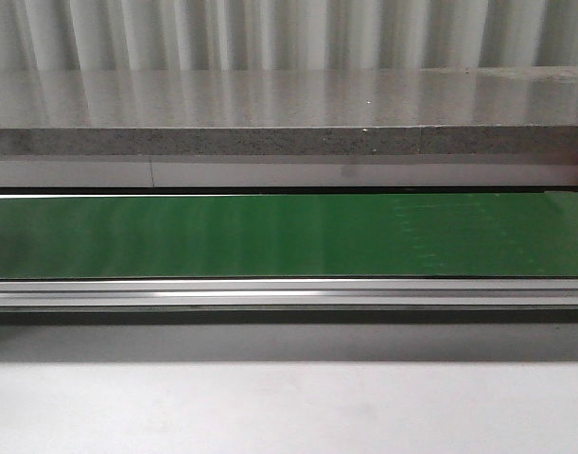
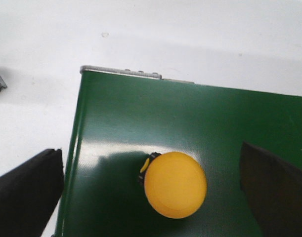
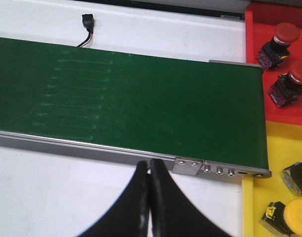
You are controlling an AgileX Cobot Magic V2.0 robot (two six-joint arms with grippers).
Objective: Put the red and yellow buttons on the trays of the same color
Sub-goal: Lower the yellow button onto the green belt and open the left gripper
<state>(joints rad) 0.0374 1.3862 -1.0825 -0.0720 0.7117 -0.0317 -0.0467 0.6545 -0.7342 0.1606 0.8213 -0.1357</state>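
A yellow button point(image 2: 175, 184) sits on the green belt point(image 2: 190, 128) near its end edge, between the wide-spread fingers of the left gripper point(image 2: 155, 190). The right gripper point(image 3: 150, 197), fingers pressed together and empty, hangs at the belt's opposite end beside the red tray point(image 3: 254, 34) and yellow tray point(image 3: 277, 148).

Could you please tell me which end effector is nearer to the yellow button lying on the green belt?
Left. The left end effector is open with its fingers either side of the yellow button on the belt. The right end effector is shut, and its view shows no button on the belt.
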